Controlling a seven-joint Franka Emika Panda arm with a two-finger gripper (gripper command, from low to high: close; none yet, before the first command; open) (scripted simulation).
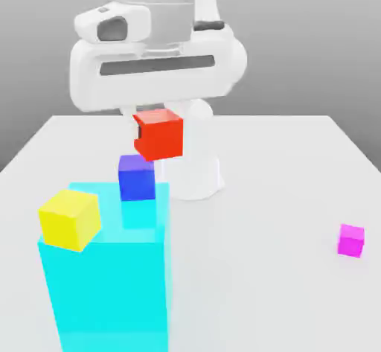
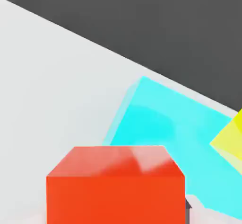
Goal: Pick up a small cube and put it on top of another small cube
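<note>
Plain grey backdrop, white bench (image 1: 298, 164), and a big solid cyan block (image 1: 111, 283) sitting up near the camera. The end effector (image 1: 158, 120) hangs under the white hand with the red-orange small cube (image 1: 159, 135) pinched in it, lifted well clear of the bench and floating just above and a touch to the exterior view's right of the blue cube (image 1: 136, 177), which sits on the far edge of the cyan block's top. A yellow cube (image 1: 69, 219) is perched on the near-left corner of that same block, and a little magenta cube (image 1: 351, 240) is off alone on the right of the bench. Biggest worry, I'd say: the red one isn't centred over the blue yet, so letting go now would likely catch an edge and tumble off the block. The blue cube is also close to the block's edge, so a hard push down could shove it over. The red cube itself looks plain, smooth and glossy, sharp corners, roughly the same size as the blue one, so there's not much margin for landing it square.
</note>
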